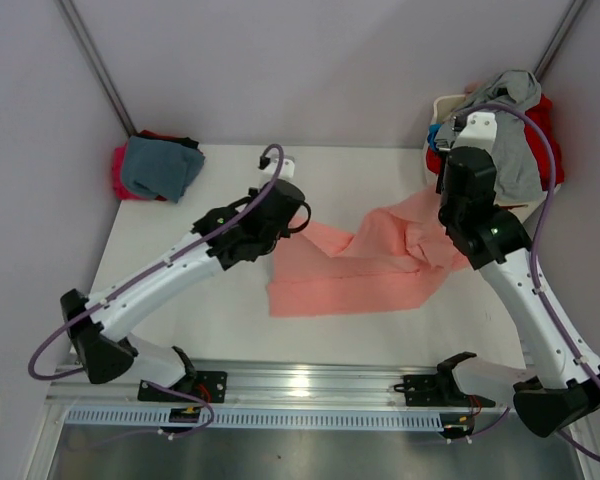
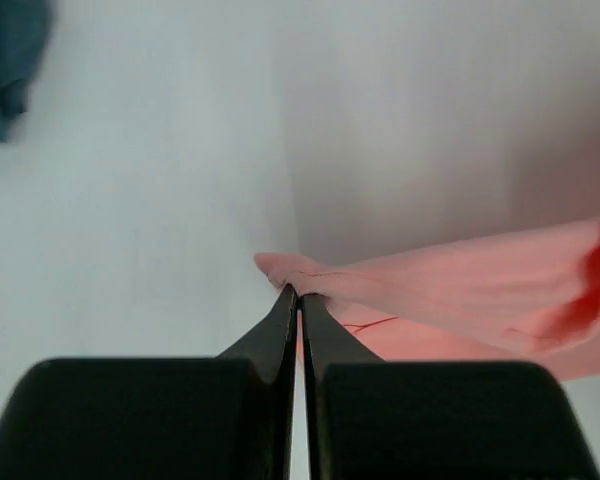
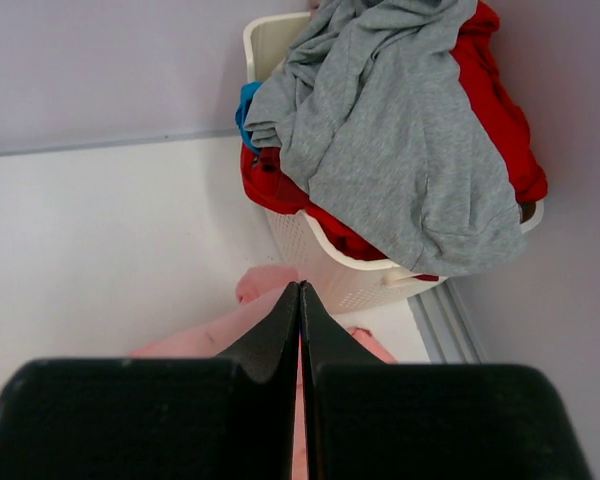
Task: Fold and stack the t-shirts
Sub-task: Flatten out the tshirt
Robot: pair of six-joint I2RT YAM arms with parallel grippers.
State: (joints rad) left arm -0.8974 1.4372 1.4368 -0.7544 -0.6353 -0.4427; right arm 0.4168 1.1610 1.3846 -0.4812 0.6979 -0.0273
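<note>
A salmon-pink t-shirt (image 1: 360, 265) lies stretched across the middle of the table, partly bunched. My left gripper (image 1: 298, 218) is shut on its left edge; in the left wrist view the black fingers (image 2: 298, 300) pinch the pink cloth (image 2: 450, 290). My right gripper (image 1: 450, 205) is shut on the shirt's right end; in the right wrist view the jaws (image 3: 300, 290) close on pink cloth (image 3: 265, 282). A folded teal-blue shirt (image 1: 160, 166) lies on magenta and black ones at the back left. Grey (image 1: 520, 150) and red (image 1: 548, 125) shirts fill the basket.
A white slotted laundry basket (image 3: 330, 265) stands at the back right corner, right behind my right gripper. The table's right rail (image 3: 445, 325) runs beside it. The white table (image 1: 210, 300) ends at a metal rail (image 1: 310, 385) in front. Grey walls enclose the back and sides.
</note>
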